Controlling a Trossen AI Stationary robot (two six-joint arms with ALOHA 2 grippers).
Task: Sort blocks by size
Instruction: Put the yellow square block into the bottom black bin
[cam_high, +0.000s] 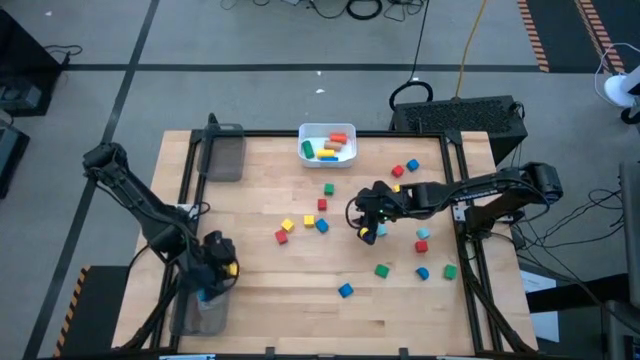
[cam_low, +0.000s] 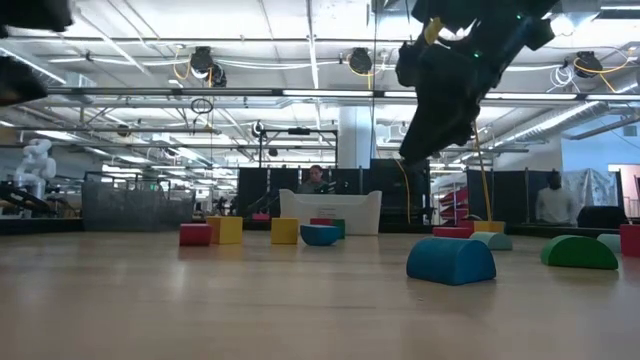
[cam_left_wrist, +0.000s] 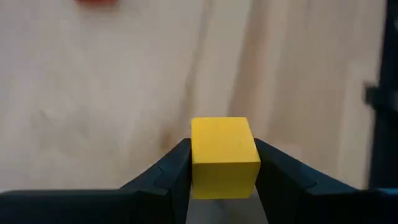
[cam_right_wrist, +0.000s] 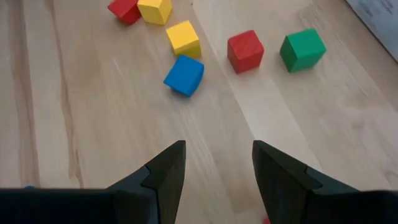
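Small coloured blocks lie scattered over the wooden table, among them a blue cube (cam_right_wrist: 184, 74), a yellow cube (cam_right_wrist: 183, 38), a red cube (cam_right_wrist: 245, 50) and a green cube (cam_right_wrist: 303, 50). My left gripper (cam_high: 222, 262) hangs over the table's near left part, shut on a yellow cube (cam_left_wrist: 224, 155). My right gripper (cam_high: 368, 225) hovers open above the middle of the table, right of that cluster, with only bare wood between its fingers (cam_right_wrist: 165, 171). More blocks lie in the white bin (cam_high: 328, 145) at the far edge. My left gripper pinches the yellow cube by two opposite side faces (cam_left_wrist: 198, 158) between its two fingers. The fingers slant down toward the table. The cube sits level between them, lifted clear of the wood below.
A clear tray (cam_high: 205, 312) stands at the near left corner beside my left gripper, and another (cam_high: 226, 155) at the far left. More blocks lie right of my right gripper, such as a green one (cam_high: 382, 270) and a blue one (cam_high: 345, 290). Bare wood runs along the near edge.
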